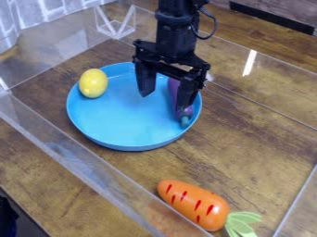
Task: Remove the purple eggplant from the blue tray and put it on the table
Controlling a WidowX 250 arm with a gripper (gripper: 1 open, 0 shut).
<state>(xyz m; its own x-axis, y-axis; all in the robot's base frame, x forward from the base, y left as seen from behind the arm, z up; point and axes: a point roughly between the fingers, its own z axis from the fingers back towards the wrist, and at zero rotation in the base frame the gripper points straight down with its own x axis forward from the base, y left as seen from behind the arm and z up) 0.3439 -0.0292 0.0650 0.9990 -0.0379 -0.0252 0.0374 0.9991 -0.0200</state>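
Purple eggplant (187, 112): small, slender, dark and glossy, partly hidden from view; visible parts show purple. Lies inside the tray, at its right-hand side in the camera view, close to the rim, long axis running roughly from far to near. Blue tray (111, 122): round, bright blue, shallow, with a low raised rim; sits flat and upright on the table, far edge partly obscured. Table (254, 125): dark brown wood surface, grain visible, extending around the tray on the visible sides.
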